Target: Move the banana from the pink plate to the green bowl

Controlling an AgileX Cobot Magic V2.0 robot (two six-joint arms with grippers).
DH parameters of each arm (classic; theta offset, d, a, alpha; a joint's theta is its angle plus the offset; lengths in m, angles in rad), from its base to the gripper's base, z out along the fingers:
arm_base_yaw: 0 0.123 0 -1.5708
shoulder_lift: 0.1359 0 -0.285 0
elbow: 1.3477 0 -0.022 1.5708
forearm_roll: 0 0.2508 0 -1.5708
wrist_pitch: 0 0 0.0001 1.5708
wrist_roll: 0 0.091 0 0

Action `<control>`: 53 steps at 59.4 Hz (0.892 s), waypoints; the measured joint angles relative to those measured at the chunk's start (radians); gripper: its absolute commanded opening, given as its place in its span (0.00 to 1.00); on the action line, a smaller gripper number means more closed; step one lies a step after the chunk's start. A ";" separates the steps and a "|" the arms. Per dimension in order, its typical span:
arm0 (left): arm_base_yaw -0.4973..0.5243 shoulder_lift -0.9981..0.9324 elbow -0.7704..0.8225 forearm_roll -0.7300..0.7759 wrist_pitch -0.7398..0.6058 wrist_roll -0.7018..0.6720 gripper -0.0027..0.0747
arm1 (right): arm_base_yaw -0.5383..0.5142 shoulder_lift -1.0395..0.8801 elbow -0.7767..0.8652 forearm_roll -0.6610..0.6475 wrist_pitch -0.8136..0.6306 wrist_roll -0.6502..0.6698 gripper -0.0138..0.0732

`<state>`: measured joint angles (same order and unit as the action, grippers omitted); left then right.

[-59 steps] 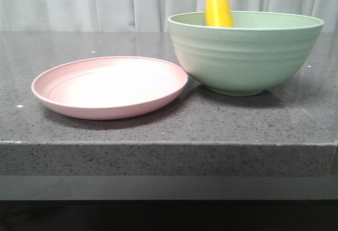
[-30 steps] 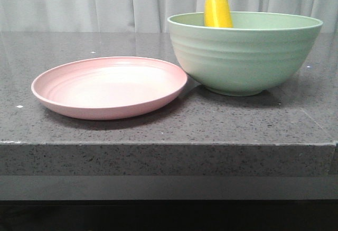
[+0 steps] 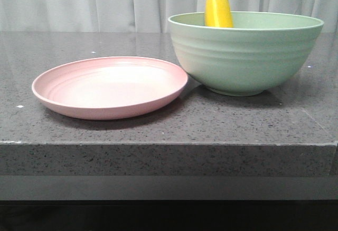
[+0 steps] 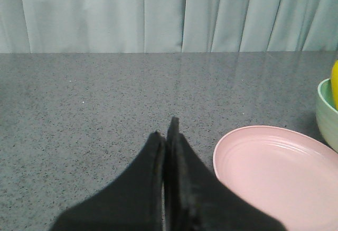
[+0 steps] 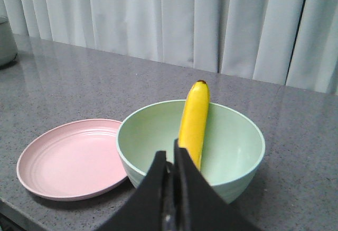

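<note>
The banana (image 3: 218,8) leans upright inside the green bowl (image 3: 245,57), its tip above the far rim; it also shows in the right wrist view (image 5: 193,123). The pink plate (image 3: 109,86) is bare, left of the bowl and touching it. My left gripper (image 4: 166,133) is shut and empty, over the counter beside the plate (image 4: 280,170). My right gripper (image 5: 170,157) is shut and empty, on the near side of the bowl (image 5: 232,146), apart from the banana. Neither gripper shows in the front view.
The plate and bowl sit on a dark speckled stone counter (image 3: 158,131) with its front edge close to them. Pale curtains (image 3: 105,1) hang behind. A grey object (image 5: 6,41) stands at the far left of the counter in the right wrist view.
</note>
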<state>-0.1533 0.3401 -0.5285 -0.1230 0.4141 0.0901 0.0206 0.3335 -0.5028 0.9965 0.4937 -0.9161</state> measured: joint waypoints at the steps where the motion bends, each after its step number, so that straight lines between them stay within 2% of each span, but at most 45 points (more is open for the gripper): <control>1: 0.000 0.000 0.000 0.000 0.000 0.000 0.01 | 0.000 0.000 0.000 0.000 0.000 0.000 0.07; 33: 0.004 -0.037 0.029 0.017 0.000 0.000 0.01 | 0.000 0.000 0.000 0.000 0.000 0.000 0.07; 53: 0.099 -0.346 0.303 0.030 -0.006 0.000 0.01 | 0.000 0.000 0.000 0.002 0.000 0.000 0.07</control>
<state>-0.0544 -0.0055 -0.2258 -0.0932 0.4081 0.0901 0.0206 0.3335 -0.5024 0.9983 0.4937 -0.9161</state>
